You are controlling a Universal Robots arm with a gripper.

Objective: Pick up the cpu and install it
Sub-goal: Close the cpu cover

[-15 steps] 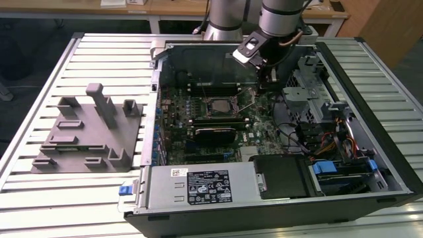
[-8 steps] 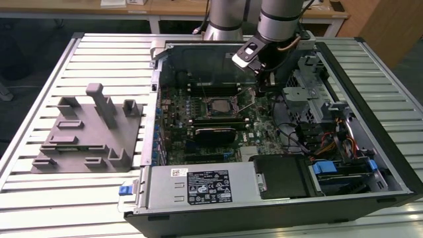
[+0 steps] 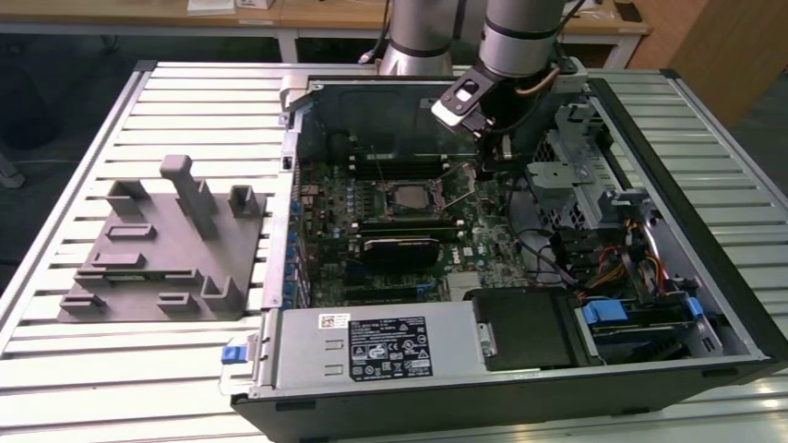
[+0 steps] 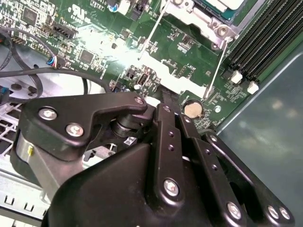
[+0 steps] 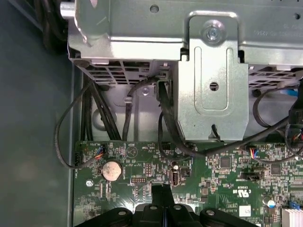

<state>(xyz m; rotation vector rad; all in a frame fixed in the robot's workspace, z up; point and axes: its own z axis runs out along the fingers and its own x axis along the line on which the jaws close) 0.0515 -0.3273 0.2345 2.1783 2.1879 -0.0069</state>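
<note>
An open computer case lies on the table with its green motherboard facing up. At the board's middle sits the metal-framed socket, and a silver-grey square that looks like the cpu lies inside it. The socket's thin wire levers stand raised. My gripper hangs low over the board, at the exterior view's right of the socket. In both wrist views its black fingers are shut together with nothing seen between them, close above the board near a coin cell.
A metal drive cage and black cables stand just beyond the gripper. A black heatsink sits below the socket, memory slots beside it. The power supply is at the case front. A grey fixture stands on the table's left.
</note>
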